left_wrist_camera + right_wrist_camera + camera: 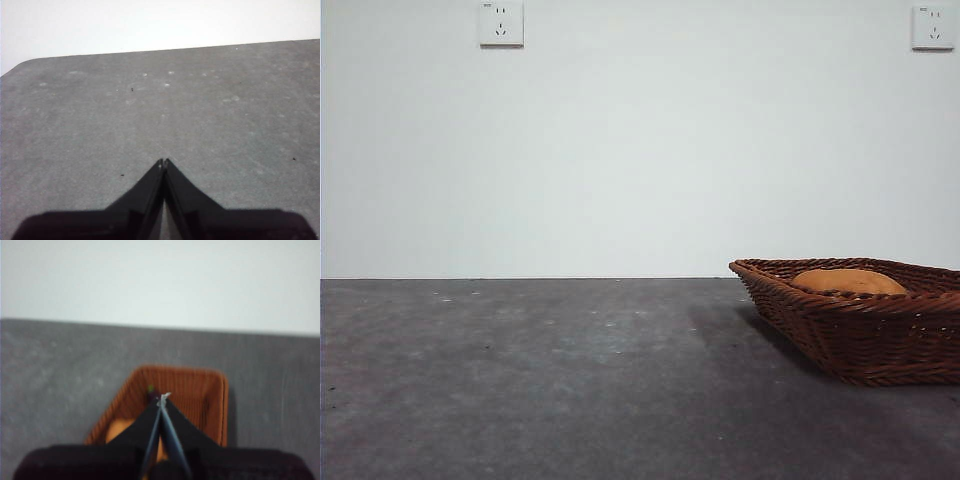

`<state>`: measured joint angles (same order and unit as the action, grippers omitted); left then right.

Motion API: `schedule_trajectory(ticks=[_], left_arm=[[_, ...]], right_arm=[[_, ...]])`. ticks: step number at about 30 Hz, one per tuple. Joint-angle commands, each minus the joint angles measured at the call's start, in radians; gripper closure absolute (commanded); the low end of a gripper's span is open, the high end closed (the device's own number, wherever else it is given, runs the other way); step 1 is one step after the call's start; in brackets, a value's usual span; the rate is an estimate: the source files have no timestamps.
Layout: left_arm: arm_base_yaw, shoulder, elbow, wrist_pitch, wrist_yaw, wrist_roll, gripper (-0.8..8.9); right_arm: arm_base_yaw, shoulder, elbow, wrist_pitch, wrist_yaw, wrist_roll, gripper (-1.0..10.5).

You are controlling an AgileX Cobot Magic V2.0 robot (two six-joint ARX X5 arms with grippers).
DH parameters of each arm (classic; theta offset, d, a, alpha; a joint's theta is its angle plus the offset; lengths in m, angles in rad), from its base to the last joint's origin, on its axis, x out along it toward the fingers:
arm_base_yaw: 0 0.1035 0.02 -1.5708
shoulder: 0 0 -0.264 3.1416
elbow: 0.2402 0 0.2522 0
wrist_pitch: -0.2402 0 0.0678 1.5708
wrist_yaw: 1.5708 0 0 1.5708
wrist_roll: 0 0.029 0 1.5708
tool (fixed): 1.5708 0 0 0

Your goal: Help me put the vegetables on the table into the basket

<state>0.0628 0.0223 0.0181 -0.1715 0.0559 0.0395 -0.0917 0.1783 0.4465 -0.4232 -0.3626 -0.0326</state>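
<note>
seems nearly done: no vegetables left loose on the matte, speckled grey tabletop (pixel 520 380) short of the basket (pixel 880 340). right hand (pixel 163 399) hangs on the near side of the basket, closed, empty. left hand (pixel 163 162) well clear of the basket, closed, empty. inside the flared brown wicker, a rounded orange-brown potato (pixel 848 281), a green stem tip (pixel 150 388); corn unseen.

Soft even light; right wrist view blurred.
</note>
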Motion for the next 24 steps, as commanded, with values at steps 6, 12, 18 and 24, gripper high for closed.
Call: schedule_trajectory(ticks=[6, 12, 18, 24], left_arm=[[0.003, 0.000, -0.011, 0.007, 0.003, -0.010, 8.17], [0.003, 0.000, -0.011, 0.007, 0.003, -0.010, 8.17], [0.003, 0.000, -0.010, 0.007, 0.003, -0.010, 8.17], [0.003, 0.000, -0.010, 0.007, 0.003, -0.010, 8.17]], right_arm=[[0.001, -0.145, -0.256, 0.067, 0.024, 0.040, 9.5], [0.002, -0.171, -0.351, 0.060, 0.023, 0.040, 9.5], [0.016, -0.171, -0.373, 0.059, 0.024, 0.039, 9.5], [0.028, -0.171, -0.373, 0.057, 0.024, 0.039, 9.5]])
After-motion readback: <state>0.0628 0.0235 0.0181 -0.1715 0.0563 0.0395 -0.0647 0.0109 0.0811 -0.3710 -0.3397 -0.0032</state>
